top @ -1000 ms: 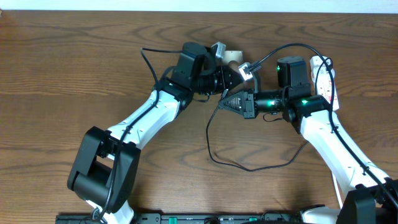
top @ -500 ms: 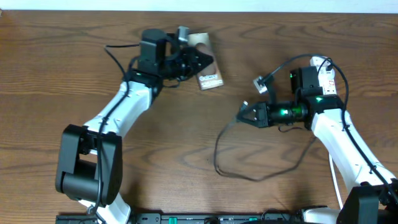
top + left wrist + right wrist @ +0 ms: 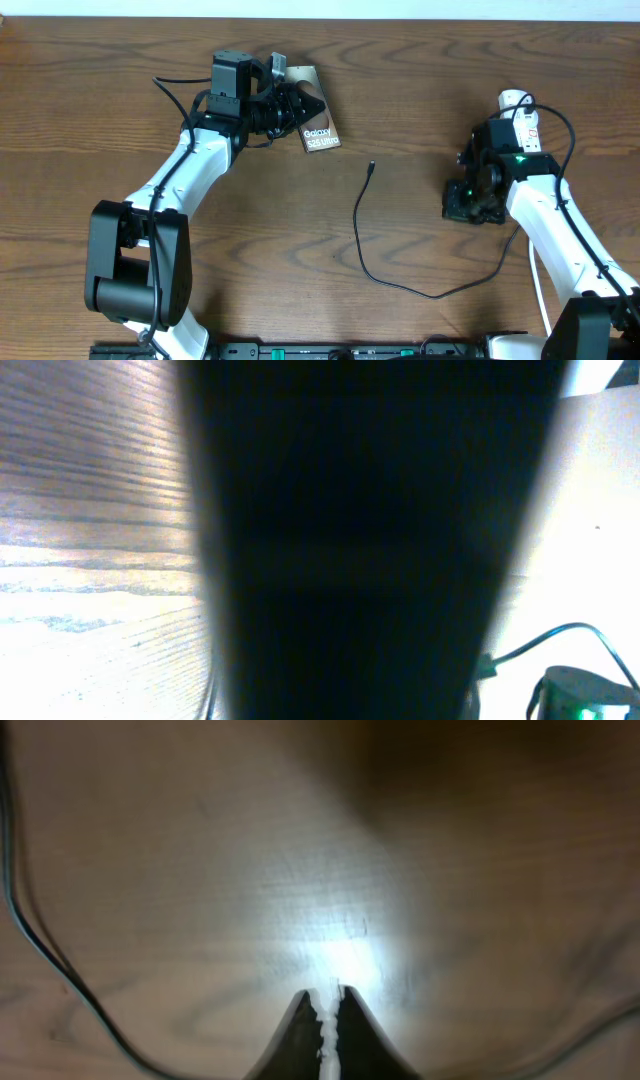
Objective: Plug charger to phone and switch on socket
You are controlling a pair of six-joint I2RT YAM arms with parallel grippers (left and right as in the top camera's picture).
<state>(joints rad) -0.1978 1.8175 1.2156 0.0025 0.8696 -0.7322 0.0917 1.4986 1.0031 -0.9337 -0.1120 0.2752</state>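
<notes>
The phone (image 3: pixel 318 132), bronze-brown with white "Galaxy" text, is at the back left of centre, in the jaws of my left gripper (image 3: pixel 296 104), which is shut on its middle. In the left wrist view a dark blurred shape (image 3: pixel 360 540) fills the middle of the frame. The charger (image 3: pixel 400 285) lies loose on the table in a curve, its plug tip (image 3: pixel 371 168) free and pointing away from me. My right gripper (image 3: pixel 468 205) points down at the table, shut and empty (image 3: pixel 327 992). The white socket (image 3: pixel 522 112) is at the back right, partly hidden by the right arm.
The charger cable (image 3: pixel 40 955) runs along the left of the right wrist view, apart from the jaws. A white cord (image 3: pixel 535 285) runs down beside the right arm. The table's far edge lies just behind the phone and socket.
My right gripper let go of the charger, swung right and now points down; the cable lies on the table. My left gripper has drawn the phone a little further left.
</notes>
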